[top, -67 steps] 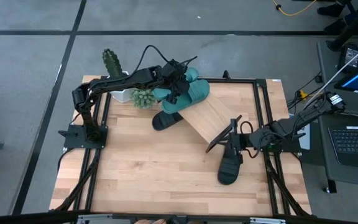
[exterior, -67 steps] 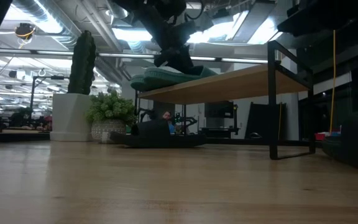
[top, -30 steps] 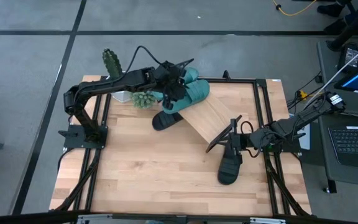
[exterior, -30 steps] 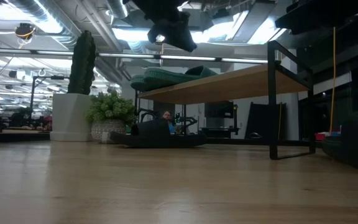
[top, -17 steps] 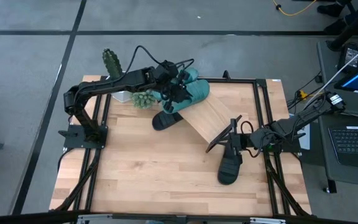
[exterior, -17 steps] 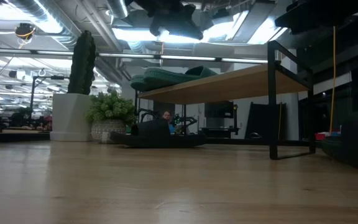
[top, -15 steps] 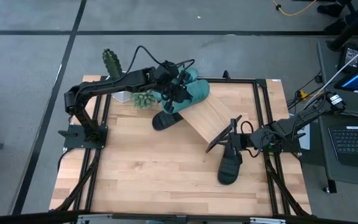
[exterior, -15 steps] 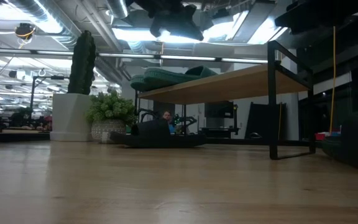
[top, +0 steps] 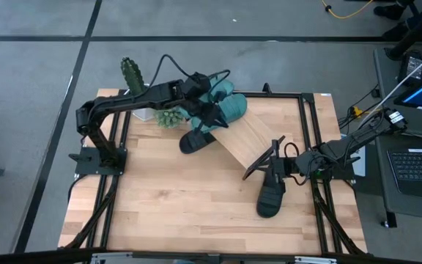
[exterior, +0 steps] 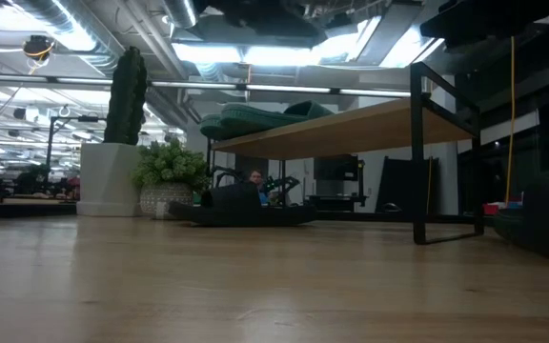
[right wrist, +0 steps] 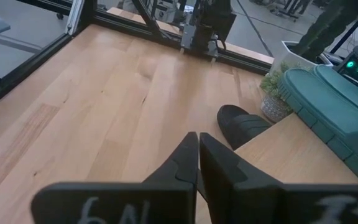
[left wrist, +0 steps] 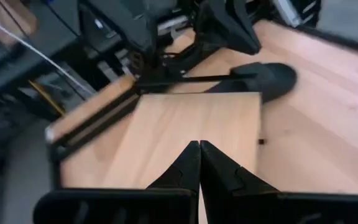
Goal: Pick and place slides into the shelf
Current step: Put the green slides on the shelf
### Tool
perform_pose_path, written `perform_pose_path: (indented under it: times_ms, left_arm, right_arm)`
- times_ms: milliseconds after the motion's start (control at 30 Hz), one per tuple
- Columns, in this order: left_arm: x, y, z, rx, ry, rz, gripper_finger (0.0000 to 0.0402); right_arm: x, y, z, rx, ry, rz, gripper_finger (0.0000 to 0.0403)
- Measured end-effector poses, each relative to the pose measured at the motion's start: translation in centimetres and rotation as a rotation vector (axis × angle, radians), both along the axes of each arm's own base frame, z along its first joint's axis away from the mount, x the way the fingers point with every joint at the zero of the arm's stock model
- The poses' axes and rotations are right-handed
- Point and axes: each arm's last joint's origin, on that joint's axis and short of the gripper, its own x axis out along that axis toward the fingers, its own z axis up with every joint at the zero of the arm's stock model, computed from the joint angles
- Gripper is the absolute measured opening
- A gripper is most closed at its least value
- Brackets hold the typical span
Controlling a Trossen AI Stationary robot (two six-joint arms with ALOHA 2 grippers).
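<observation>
Since the earlier frames, the left gripper (top: 209, 117) has been lifted off the teal slides (top: 226, 107) and drawn slightly toward the table's near side; in the low view it has risen almost out of the top of the picture, where only a dark mass is seen.

At the table's left rear, a tall cactus in a white pot (top: 132, 75) and a small bushy plant (top: 168, 116) are found just beside each other. The left arm is reached from its base at the left across to the shelf's far-left end, and its gripper is held above that end, over the edge of the teal pair. Its fingers (left wrist: 191, 165) are pressed together, with nothing between them, as the left wrist view shows.

The two teal slides are seen lying side by side on the far-left end of the shelf (top: 246, 139), the level light-wood board. One black slide (top: 196, 141) is seen on the tabletop (top: 174, 198), partly under that end. The board's near-right end is marked by its black frame.

Farther right, the second black slide (top: 271, 194) lies on the tabletop near the right gripper (top: 278, 167), which is parked beside the shelf's near-right end. Its fingers (right wrist: 188, 155) are closed on nothing.
</observation>
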Motion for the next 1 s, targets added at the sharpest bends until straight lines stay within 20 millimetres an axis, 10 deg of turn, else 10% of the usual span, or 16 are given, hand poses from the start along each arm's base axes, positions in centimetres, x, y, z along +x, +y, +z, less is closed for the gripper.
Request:
perform_pose_path:
  times_ms: [700,1000]
  left_arm:
    - [-0.7,1.8,0.7,-0.161,0.005,0.175,0.0000]
    - [-0.5,-1.5,-1.1,-0.130,-0.074,0.197,0.0000]
  right_arm:
    - [0.1,0.0,0.5,0.010,-0.049,-0.025,0.0019]
    - [0.1,-0.1,0.5,-0.043,-0.054,-0.036,0.0019]
